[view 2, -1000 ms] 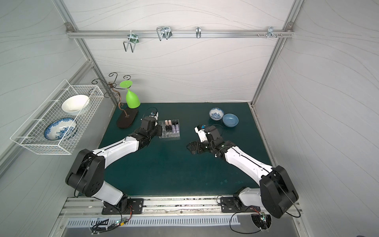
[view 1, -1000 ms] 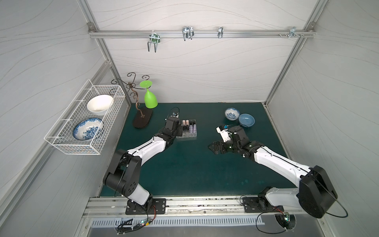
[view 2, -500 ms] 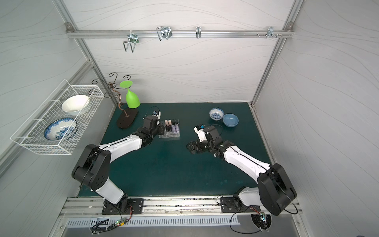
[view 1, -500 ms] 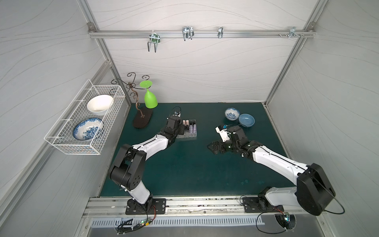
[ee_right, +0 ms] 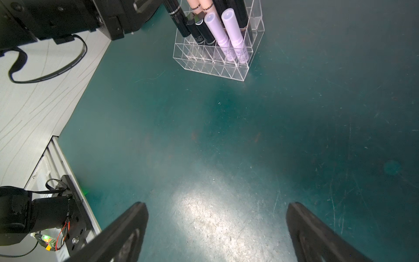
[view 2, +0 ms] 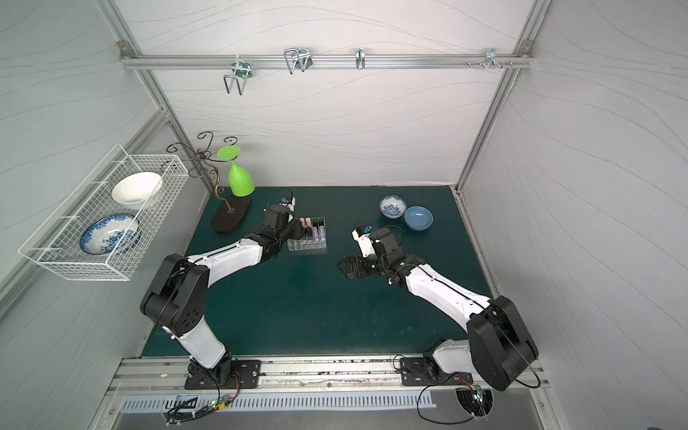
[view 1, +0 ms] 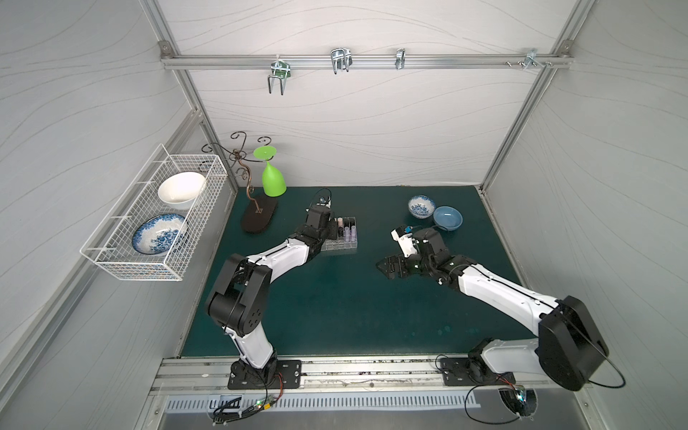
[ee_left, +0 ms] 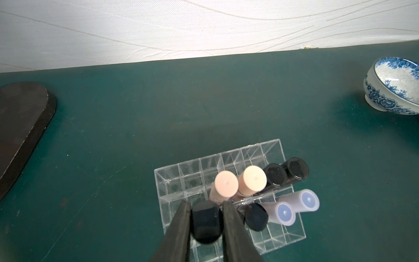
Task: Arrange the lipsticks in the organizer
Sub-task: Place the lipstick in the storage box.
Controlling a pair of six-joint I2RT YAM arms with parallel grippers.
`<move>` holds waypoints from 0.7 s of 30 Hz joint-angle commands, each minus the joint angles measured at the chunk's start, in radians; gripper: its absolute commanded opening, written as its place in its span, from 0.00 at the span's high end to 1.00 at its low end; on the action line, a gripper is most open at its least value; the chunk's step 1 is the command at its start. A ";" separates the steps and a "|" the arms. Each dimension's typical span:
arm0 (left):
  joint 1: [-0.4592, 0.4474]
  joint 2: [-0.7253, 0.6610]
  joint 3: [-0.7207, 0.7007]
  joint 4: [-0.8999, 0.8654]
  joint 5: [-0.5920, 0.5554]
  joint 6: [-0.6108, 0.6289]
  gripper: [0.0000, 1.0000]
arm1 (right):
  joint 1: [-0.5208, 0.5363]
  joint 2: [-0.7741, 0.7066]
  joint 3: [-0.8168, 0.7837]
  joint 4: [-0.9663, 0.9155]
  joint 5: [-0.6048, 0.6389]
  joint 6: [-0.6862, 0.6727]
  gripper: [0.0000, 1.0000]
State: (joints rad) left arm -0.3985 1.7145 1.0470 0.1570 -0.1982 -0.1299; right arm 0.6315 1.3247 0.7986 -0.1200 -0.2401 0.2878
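Observation:
The clear organizer [view 1: 340,246] [view 2: 305,246] [ee_left: 172,179] [ee_right: 210,68] stands at the back left of the green mat. Upright in its cells are two pink lipsticks [ee_left: 226,187], two black ones [ee_left: 275,174], two lilac ones [ee_left: 284,213] [ee_right: 229,34] and two more black ones [ee_left: 256,216]. My left gripper [view 1: 329,229] [view 2: 296,231] [ee_left: 206,203] is shut on another black lipstick [ee_left: 206,223] [ee_right: 176,18]. It hangs tilted over the organizer's corner cells, its lower end hidden. My right gripper [view 1: 387,266] [view 2: 348,266] [ee_right: 217,204] is open and empty over bare mat to the right.
A blue-patterned bowl [view 1: 421,206] and a plain blue bowl [view 1: 448,217] sit at the back right. A dark oval stand base [view 1: 259,219] with a green glass [view 1: 273,180] stands left of the organizer. A white wire basket [view 1: 156,260] holding bowls hangs on the left wall.
The left arm's elbow has swung up and inward while its gripper stays at the organizer with the black lipstick. The right arm has barely moved.

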 commanded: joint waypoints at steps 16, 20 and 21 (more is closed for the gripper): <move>0.013 0.031 0.033 0.035 -0.003 -0.019 0.92 | -0.001 0.024 0.025 0.017 -0.004 -0.008 0.01; 0.018 0.037 0.033 0.030 -0.013 -0.029 0.93 | -0.001 0.023 0.025 0.020 -0.002 -0.006 0.01; 0.020 0.039 0.031 0.029 -0.015 -0.032 0.93 | -0.002 0.024 0.025 0.020 -0.005 -0.005 0.01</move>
State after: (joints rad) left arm -0.3874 1.7309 1.0473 0.1562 -0.1989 -0.1432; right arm 0.6315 1.3403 0.8005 -0.1192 -0.2413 0.2878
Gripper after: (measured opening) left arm 0.257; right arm 0.989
